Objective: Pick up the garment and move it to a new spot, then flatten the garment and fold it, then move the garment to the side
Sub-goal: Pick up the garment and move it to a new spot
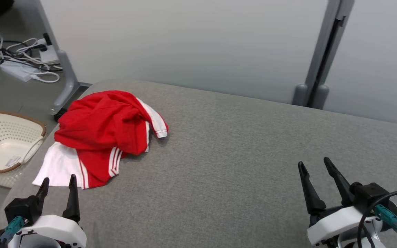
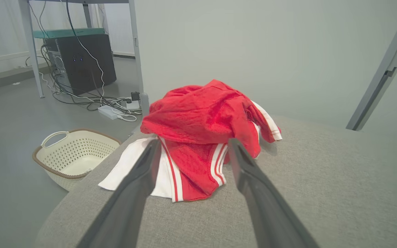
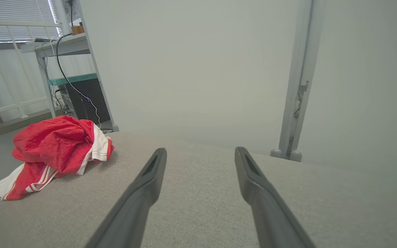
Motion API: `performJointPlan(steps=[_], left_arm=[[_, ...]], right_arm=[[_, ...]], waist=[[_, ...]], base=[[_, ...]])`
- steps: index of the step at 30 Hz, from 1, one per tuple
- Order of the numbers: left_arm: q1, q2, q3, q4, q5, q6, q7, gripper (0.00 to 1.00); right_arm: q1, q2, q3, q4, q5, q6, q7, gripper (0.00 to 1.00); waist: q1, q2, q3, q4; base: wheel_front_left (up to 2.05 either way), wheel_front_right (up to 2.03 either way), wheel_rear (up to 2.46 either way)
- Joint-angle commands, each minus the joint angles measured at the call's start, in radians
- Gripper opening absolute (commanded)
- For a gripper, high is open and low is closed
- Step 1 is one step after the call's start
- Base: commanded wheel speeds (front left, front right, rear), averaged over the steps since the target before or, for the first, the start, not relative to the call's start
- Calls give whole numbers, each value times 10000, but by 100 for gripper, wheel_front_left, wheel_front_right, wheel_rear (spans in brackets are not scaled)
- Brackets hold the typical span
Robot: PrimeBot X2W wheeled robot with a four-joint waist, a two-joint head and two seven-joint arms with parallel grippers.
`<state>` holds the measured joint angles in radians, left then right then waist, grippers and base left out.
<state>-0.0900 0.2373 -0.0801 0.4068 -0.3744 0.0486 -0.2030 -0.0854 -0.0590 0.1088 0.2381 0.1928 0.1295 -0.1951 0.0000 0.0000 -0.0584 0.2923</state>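
Observation:
A crumpled red garment (image 1: 105, 131) with white stripes and white panels lies heaped near the far left corner of the grey padded surface (image 1: 240, 151). My left gripper (image 1: 58, 182) stands open at the lower left, its tips just short of the garment's near white edge. In the left wrist view the garment (image 2: 205, 120) lies straight ahead beyond the open fingers (image 2: 143, 172). My right gripper (image 1: 314, 167) is open at the lower right, far from the cloth, with nothing between its fingers. The right wrist view has the garment (image 3: 55, 144) at the far left.
A cream perforated laundry basket (image 1: 7, 144) stands on the floor left of the surface. Cables and power strips (image 1: 26, 65) lie on the floor behind it. A pale partition wall with a grey post (image 1: 322, 58) runs along the far edge.

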Motion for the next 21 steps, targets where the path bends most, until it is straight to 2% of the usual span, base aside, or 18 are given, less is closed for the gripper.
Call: performJointPlan(steps=[1,9,21], left_arm=[[-59,60,74,29,-108,26,-49,100],[3,191,178,50,-243,9,-122,100],[-81,180,103,129,-321,65,-211,100]], right_arm=[[-109,-13,78,21,97,21,-77,100],[-248,31,278,214,164,21,-159,100],[-218,54,189,343,144,21,-225,100]], waist=[[0,0,5,523],[0,0,5,1017],[0,0,17,1136]], base=[[0,0,0],[0,0,0],[0,0,0]])
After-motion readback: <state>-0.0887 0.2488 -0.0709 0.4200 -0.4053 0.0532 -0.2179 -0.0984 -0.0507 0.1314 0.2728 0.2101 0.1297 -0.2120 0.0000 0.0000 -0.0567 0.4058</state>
